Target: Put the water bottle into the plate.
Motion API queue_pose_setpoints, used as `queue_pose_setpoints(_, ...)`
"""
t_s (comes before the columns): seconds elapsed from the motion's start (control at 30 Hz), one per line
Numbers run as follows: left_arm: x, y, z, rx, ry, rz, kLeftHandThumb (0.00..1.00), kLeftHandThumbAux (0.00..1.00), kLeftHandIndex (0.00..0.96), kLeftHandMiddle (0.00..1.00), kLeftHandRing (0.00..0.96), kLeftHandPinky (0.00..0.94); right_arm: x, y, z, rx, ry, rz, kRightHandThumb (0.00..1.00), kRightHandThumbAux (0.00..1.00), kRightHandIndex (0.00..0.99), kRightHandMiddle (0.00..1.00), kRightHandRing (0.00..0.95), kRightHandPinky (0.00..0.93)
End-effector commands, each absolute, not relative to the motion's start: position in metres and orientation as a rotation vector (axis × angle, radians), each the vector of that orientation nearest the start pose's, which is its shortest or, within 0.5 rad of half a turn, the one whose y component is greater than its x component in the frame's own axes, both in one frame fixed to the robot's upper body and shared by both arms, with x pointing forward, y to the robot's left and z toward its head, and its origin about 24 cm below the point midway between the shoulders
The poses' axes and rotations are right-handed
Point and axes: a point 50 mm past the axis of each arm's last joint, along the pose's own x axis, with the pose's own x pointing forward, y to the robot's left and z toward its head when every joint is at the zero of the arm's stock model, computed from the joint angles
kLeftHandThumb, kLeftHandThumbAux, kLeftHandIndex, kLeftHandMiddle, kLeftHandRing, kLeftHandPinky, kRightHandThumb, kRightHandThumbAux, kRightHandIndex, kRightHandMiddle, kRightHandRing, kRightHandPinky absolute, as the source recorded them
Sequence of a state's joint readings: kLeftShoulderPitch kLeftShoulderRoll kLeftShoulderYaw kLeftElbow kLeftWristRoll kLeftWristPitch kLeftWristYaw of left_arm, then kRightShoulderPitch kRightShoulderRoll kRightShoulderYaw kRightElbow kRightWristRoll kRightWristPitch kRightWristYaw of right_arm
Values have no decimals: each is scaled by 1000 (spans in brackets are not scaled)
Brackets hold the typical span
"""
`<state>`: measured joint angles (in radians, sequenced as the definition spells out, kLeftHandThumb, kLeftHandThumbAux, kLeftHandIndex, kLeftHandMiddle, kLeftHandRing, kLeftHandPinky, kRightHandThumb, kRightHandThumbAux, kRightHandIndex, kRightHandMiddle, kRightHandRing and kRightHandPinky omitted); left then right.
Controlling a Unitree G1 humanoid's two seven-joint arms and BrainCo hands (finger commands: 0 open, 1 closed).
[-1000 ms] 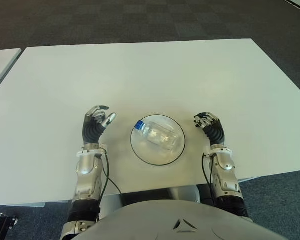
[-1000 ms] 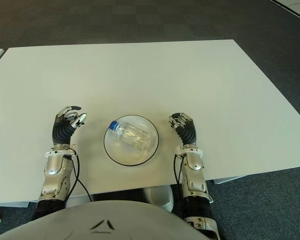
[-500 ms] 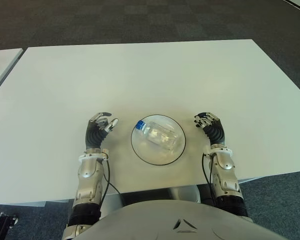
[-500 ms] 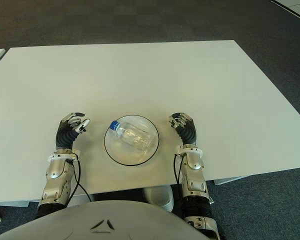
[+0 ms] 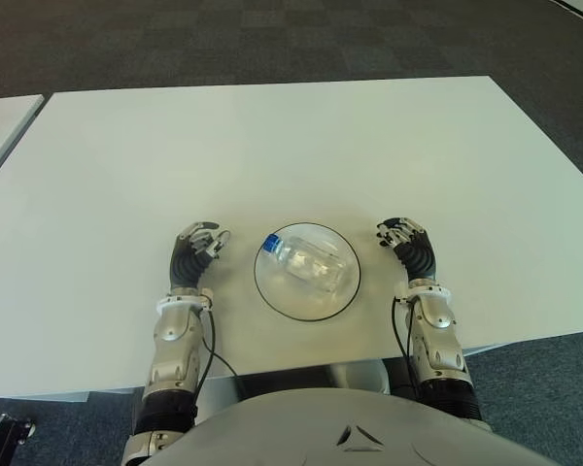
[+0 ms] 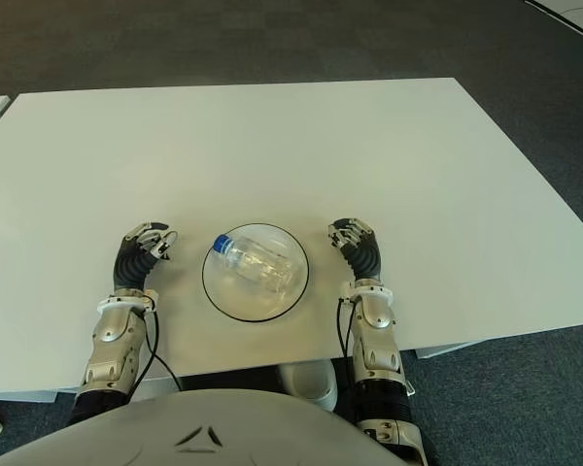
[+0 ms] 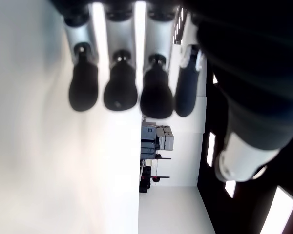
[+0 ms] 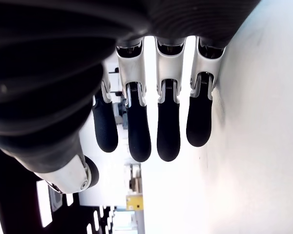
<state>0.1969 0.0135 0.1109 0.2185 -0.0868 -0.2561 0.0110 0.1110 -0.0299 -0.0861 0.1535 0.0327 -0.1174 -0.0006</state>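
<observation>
The white table (image 5: 272, 146) fills most of what my eyes take in, with dark carpet (image 5: 272, 39) beyond its far edge. Near my edge of it sits the plate (image 5: 342, 296), a clear round dish with a dark rim, and the water bottle (image 5: 305, 261) lies on its side inside it, blue cap (image 5: 270, 243) pointing toward my left.

My left hand (image 5: 194, 254) shows just to the left of the plate, apart from it, and my right hand (image 5: 408, 247) just to the right, also apart. From above I can tell only that both are empty and loosely curled.

The wrist cameras add what my eyes miss. My left wrist view shows my fingers (image 7: 120, 90) side by side, relaxed and extended over the bare table, closing on nothing (neither bottle nor plate appears there). My right wrist view shows the same: four fingertips (image 8: 168, 131) hanging in a row with my thumb (image 8: 83, 173) apart from them, nothing between.
</observation>
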Motion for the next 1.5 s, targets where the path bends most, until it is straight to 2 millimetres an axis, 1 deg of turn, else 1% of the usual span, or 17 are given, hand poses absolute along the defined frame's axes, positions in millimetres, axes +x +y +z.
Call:
queue_pose_setpoints(0.03, 191, 190, -37, -60, 215, 225, 702, 720, 435, 768, 761, 747, 219, -181, -17, 8, 196, -110, 708, 735, 421, 471, 473, 483)
queue_pose_setpoints(0.43, 192, 189, -39, -51, 203, 220, 701, 721, 434, 761, 758, 749, 220, -178, -18, 10, 182, -97, 708, 735, 422, 467, 469, 482)
queue_pose_setpoints(1.23, 197, 193, -44, -50, 203, 233, 701, 721, 434, 755, 749, 738, 227, -175, -24, 20, 161, -104, 710, 733, 425, 476, 477, 491)
queue_pose_setpoints(1.5, 200, 195, -42, -35, 192, 228, 701, 721, 434, 759, 753, 741, 229, -172, -23, 32, 161, -122, 709, 733, 425, 482, 483, 497)
